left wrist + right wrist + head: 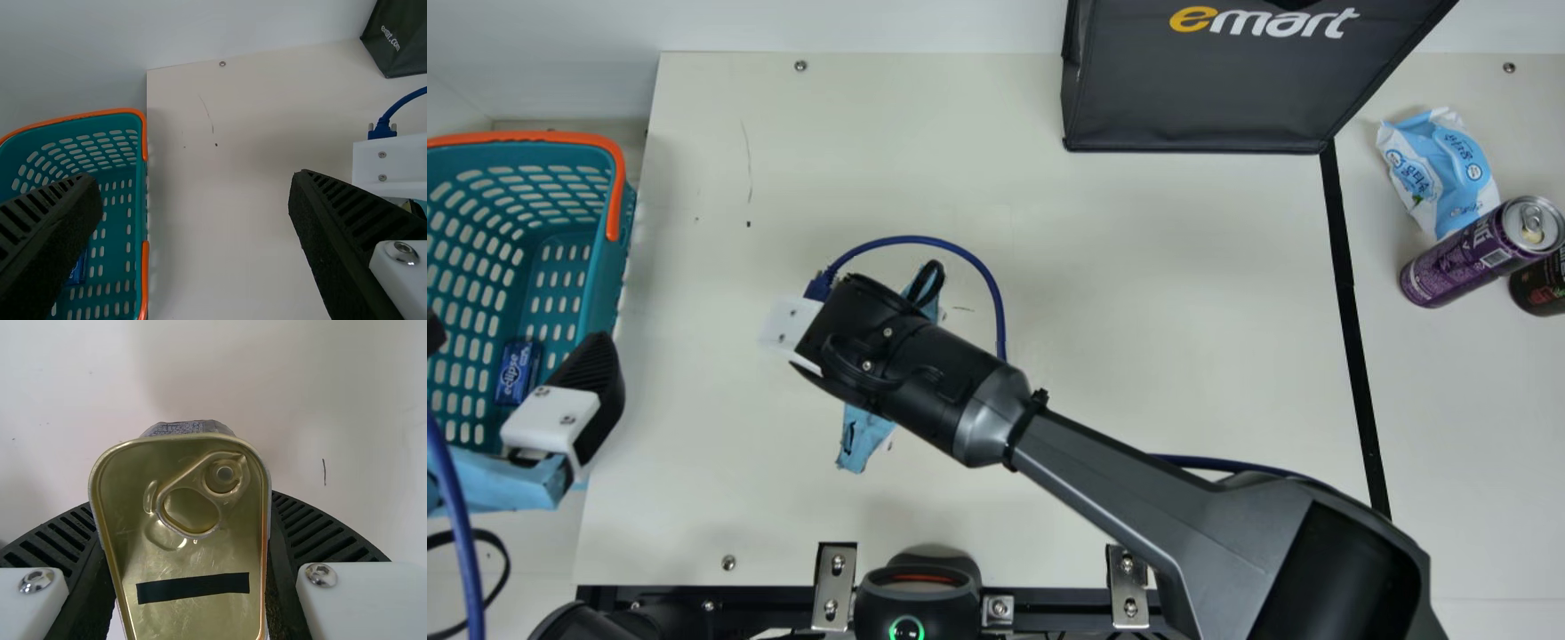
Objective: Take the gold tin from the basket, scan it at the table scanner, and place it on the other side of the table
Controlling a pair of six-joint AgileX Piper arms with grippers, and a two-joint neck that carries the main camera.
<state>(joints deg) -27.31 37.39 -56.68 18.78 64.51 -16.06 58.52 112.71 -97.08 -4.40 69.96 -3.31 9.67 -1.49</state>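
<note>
Pinching the tin point(217, 553) in the right hand point(183, 510), likely for scanning.
Best keep it firm and turn it slowly, squarely facing the scanner point(919, 591), robotward of that hand; leftward, the left hand point(193, 181) is spread near the basket point(609, 276).

Gold tin point(223, 553): rounded-rectangular gold lid, closed, pull ring lying flat toward one corner, black strip across the lid. Held between the right gripper's point(796, 333) fingers, lid facing the wrist cam, over the left part of the table point(1183, 267). Can't tell if its base touches the surface. Basket point(609, 267): teal, slotted walls, open top, orange handle down along the rim, upright at far left beside the raised tabletop. Table scanner point(918, 591): black, rounded, red strip in its window, green ring lit, mounted at the near edge, left of centre. Table: cream, flat, black stripe running near to far on the right.
</note>
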